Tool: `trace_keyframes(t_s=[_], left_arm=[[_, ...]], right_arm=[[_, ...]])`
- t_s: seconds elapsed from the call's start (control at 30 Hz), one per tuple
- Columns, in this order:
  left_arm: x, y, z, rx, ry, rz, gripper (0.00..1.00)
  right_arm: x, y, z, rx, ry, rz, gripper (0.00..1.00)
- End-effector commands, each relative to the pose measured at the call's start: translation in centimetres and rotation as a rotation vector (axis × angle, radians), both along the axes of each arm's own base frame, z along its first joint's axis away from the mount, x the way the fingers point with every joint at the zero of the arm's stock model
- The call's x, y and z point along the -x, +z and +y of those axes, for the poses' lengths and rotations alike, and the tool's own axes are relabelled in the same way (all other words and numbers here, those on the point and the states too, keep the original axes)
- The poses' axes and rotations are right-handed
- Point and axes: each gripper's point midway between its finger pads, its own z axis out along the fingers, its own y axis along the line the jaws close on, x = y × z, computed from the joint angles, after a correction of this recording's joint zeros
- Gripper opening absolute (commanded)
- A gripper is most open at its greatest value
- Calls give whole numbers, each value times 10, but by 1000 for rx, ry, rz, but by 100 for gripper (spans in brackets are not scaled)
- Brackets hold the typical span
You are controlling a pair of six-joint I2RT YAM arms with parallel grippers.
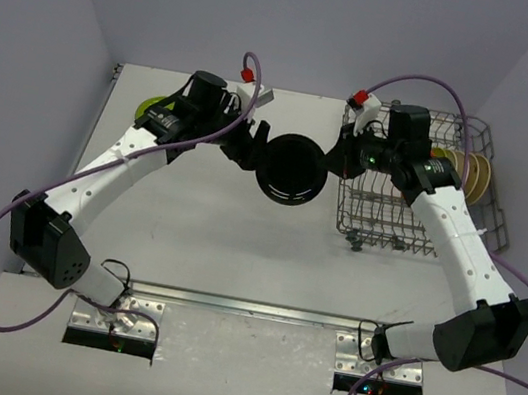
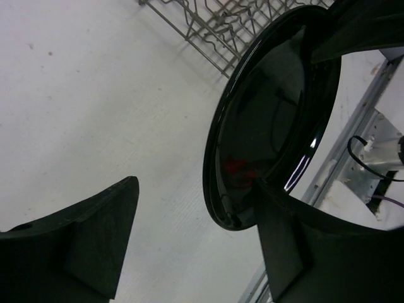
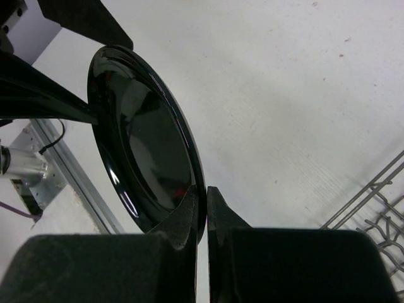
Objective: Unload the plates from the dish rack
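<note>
Above the table's middle, a black plate (image 1: pixel 292 169) hangs clamped by its rim in the right gripper (image 3: pixel 202 201) — the left gripper (image 1: pixel 252 147), jaws apart, flanks the opposite rim; the dish rack (image 1: pixel 378 220) occupies the far right corner.

One black plate (image 1: pixel 292 169), one green plate (image 1: pixel 148 106), one dish rack (image 1: pixel 374 219) with more plates in it

Left arm (image 1: pixel 120 148) and right arm (image 1: pixel 461 231) bend inward, left fingers (image 2: pixel 82 246) spread, right fingers (image 3: pixel 183 233) pinched nearly together.
</note>
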Motion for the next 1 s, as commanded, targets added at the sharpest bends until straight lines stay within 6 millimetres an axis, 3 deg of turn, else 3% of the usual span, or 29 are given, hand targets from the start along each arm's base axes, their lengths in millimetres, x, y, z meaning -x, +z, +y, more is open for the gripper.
trace_keyframes(t_s=[0.0, 0.13, 0.17, 0.2, 0.23, 0.3, 0.33, 0.4, 0.43, 0.5, 0.53, 0.63, 0.77, 0.87, 0.97], left_arm=[[12, 4, -12, 49, -76, 36, 60], [12, -1, -14, 51, -86, 54, 31], [11, -2, -14, 49, -81, 56, 13], [9, -3, -12, 49, -70, 56, 0], [7, -4, -10, 49, -61, 61, 0], [1, -3, -4, 61, -39, 71, 0], [-8, -3, 7, 69, -10, 72, 0], [-29, -3, 34, 82, 60, 87, 0], [-33, -6, 37, 91, 81, 113, 0], [-75, -13, 98, 82, 274, 132, 0], [-90, -13, 121, 77, 342, 127, 0], [-132, -36, 189, 36, 536, 171, 0], [-172, -63, 286, -18, 752, 196, 0], [-189, -67, 322, -39, 829, 185, 0], [-202, -97, 353, -47, 882, 248, 0]], right_arm=[[6, 29, 14, -90, 45, -58, 0], [5, 28, 14, -89, 38, -54, 0], [4, 27, 13, -84, 28, -52, 3], [2, 26, 11, -77, 13, -55, 13], [0, 26, 9, -73, -4, -53, 30], [-4, 21, 4, -54, -51, -46, 82], [-7, 19, 0, -42, -79, -46, 97], [-17, 10, -14, 8, -167, -50, 99], [-18, 9, -17, 17, -181, -52, 99], [-23, -6, -33, 70, -251, -47, 99], [-26, -11, -39, 94, -282, -48, 99], [-33, -29, -62, 166, -370, -39, 99], [-32, -52, -91, 213, -454, 3, 99], [-26, -65, -104, 212, -489, 40, 99], [-20, -82, -122, 199, -527, 99, 99]])
